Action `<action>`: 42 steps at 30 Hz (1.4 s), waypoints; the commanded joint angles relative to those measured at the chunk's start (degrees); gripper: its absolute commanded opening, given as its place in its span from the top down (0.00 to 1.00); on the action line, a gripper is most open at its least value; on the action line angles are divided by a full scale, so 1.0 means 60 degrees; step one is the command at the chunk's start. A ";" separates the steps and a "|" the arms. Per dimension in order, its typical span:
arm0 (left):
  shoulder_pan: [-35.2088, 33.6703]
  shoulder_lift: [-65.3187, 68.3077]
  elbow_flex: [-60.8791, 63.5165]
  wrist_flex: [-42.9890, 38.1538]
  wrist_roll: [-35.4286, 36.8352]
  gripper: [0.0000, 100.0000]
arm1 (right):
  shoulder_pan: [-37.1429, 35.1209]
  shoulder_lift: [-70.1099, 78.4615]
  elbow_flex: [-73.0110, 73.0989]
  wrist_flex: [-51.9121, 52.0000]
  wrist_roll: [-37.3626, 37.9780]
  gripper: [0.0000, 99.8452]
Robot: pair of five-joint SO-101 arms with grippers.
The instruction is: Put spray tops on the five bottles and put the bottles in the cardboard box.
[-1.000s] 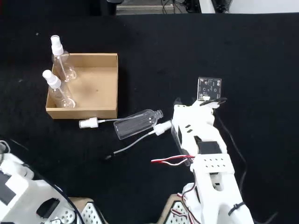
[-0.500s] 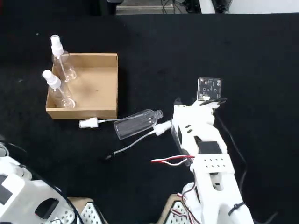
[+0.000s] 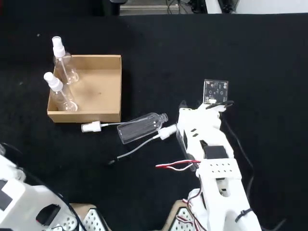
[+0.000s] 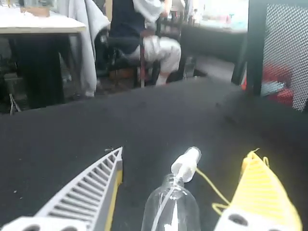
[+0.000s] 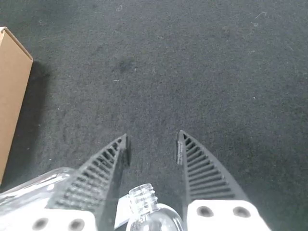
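With a capped bottle (image 4: 171,211) between the open fingers of the left gripper (image 4: 185,152) and an uncapped bottle (image 5: 144,197) in the right gripper (image 5: 153,134), probably set the former inside the cardboard box (image 3: 84,116) next.

The bench (image 3: 250,53) is plain black and the cardboard box (image 3: 108,86) is tan brown. The capped bottle (image 4: 171,211) is clear with a white spray top (image 4: 186,161); the open bottle (image 5: 149,214) is clear too. The left pincer (image 4: 186,153) has one grey ribbed finger (image 4: 89,192) and one yellow finger (image 4: 257,192). The right pincer (image 5: 153,136) has dark grey ribbed fingers (image 5: 202,173) on white bases. The right arm (image 3: 216,178) is white, with red and white wires (image 3: 175,165).
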 commanded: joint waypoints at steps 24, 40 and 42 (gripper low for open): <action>0.0799 -0.1084 -0.8198 1.5487 -0.1905 0.64 | 0.0103 -0.0154 -0.0051 -0.0234 0.0088 0.86; 0.0022 0.2799 -1.1553 1.8198 -0.1846 0.64 | 0.0103 -0.0198 -0.0051 -0.0220 0.0088 0.86; 0.0022 0.3048 -1.1744 1.8139 -0.1846 0.64 | 0.0103 -0.0198 -0.0051 -0.0220 0.0088 0.86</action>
